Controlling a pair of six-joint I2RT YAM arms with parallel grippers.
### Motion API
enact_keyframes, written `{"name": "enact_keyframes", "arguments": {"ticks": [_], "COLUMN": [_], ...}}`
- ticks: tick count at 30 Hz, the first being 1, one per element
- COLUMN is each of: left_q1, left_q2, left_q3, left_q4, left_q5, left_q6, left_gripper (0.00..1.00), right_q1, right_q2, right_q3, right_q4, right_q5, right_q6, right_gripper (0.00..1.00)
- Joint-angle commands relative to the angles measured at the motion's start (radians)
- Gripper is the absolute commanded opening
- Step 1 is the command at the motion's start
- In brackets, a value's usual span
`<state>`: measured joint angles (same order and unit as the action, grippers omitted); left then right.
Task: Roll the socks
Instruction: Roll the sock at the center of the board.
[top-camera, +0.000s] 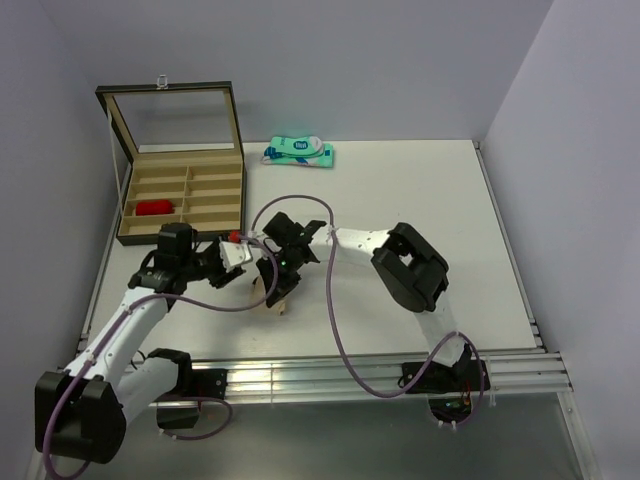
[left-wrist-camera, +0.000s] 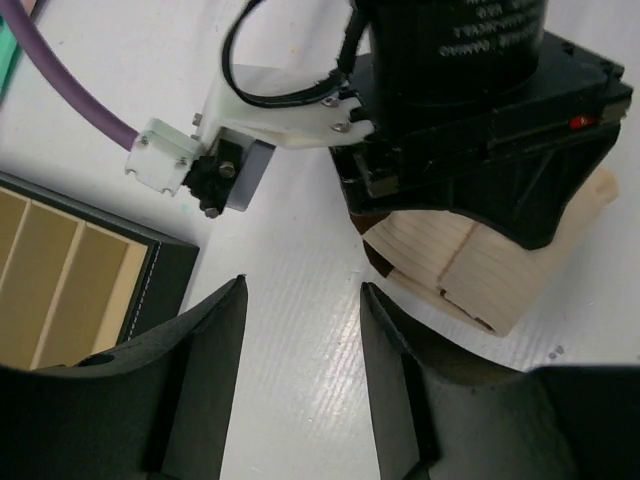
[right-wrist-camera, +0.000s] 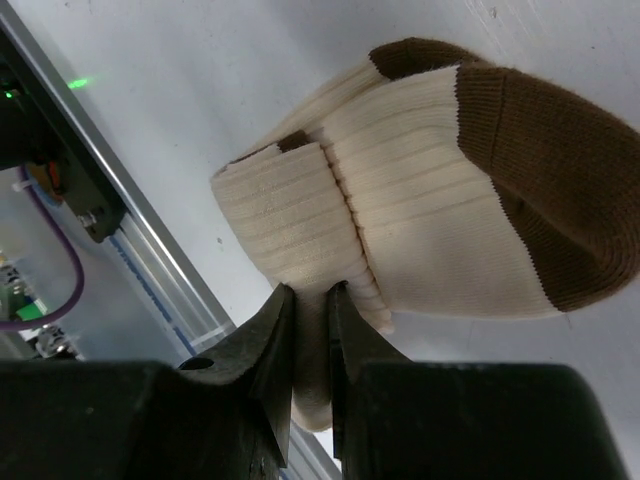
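The beige sock (right-wrist-camera: 430, 190), cream with a brown toe and brown bands, lies folded over on the white table. My right gripper (right-wrist-camera: 310, 295) is shut on a fold of its cream ribbed fabric. From above, the right gripper (top-camera: 280, 288) points down onto the beige sock (top-camera: 279, 301) near the table's front. In the left wrist view that beige sock (left-wrist-camera: 480, 275) shows under the right gripper's black body (left-wrist-camera: 470, 130). My left gripper (left-wrist-camera: 303, 300) stands open over bare table just left of it, holding nothing. The red sock (top-camera: 155, 208) lies in a compartment of the box.
An open compartment box (top-camera: 185, 195) with its glass lid raised stands at the back left; its dark corner (left-wrist-camera: 165, 270) is close to my left fingers. A teal-and-white packet (top-camera: 298, 152) lies at the back. Purple cables (top-camera: 330, 300) loop over the table. Metal rails (top-camera: 380, 365) run along the front edge.
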<state>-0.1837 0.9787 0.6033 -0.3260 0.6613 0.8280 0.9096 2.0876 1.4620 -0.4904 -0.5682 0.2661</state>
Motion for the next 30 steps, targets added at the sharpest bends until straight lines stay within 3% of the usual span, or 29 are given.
{"name": "enact_keyframes", "arguments": {"ticks": [1,6,8,16,30], "left_q1": [-0.037,-0.117,-0.134,-0.204,-0.327], "left_q2": [-0.056,-0.068,-0.075,-0.051,0.043], "left_q3": [-0.072,-0.126,-0.154,-0.195,-0.263], "left_q4": [0.001,-0.036,-0.033,-0.022,0.267], "left_q5": [-0.019,-0.025,-0.032,-0.031,-0.195], "left_q6": [0.107,0.151,0.167,0.233,0.119], "left_gripper": [0.56,0.57,0.63,0.69,0.56], "right_q1": [-0.015,-0.055,-0.063,-0.092,-0.103], "right_q2": [0.069,0.086,0.085,0.104,0.118], "right_q3": [0.012,0.024,0.027,0.070,0.084], "right_q4": [-0.022,-0.020,-0.025,-0.071,-0.093], "right_q5": [-0.004,-0.045,-0.067,-0.105,-0.119], "right_q6": [0.004,0.022,0.022,0.015,0.012], "right_gripper": [0.03,0.04,0.04,0.06,0.05]}}
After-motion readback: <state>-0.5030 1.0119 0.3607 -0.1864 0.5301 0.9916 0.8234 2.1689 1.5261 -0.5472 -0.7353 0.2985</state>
